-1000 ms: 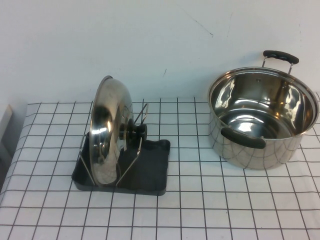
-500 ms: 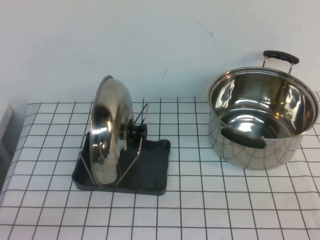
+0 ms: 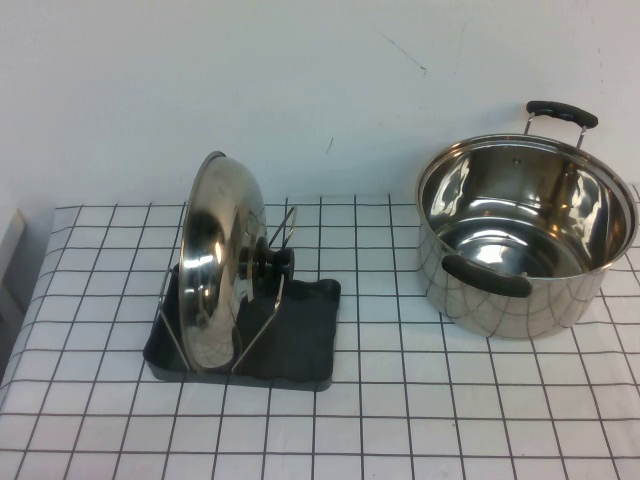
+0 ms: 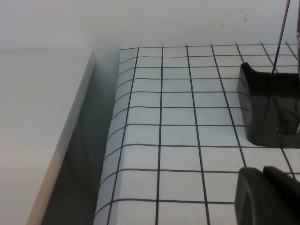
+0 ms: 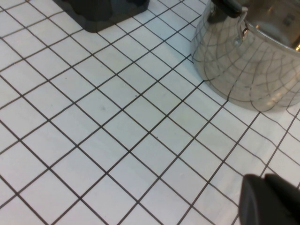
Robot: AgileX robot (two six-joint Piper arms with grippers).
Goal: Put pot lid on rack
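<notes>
The shiny steel pot lid (image 3: 215, 265) stands on edge in the rack (image 3: 305, 330), leaning between its wire uprights, with its black knob (image 3: 268, 262) facing right. Neither arm shows in the high view. My left gripper (image 4: 265, 192) is shut and empty, low over the checked cloth, short of the rack's dark base (image 4: 274, 108). My right gripper (image 5: 269, 199) is shut and empty above the cloth. A corner of the rack base (image 5: 101, 11) shows in its view.
A deep steel pot (image 3: 520, 240) with black handles stands at the back right and also shows in the right wrist view (image 5: 248, 61). A white surface (image 4: 42, 117) lies beyond the cloth's left edge, across a dark gap. A white wall runs behind the table.
</notes>
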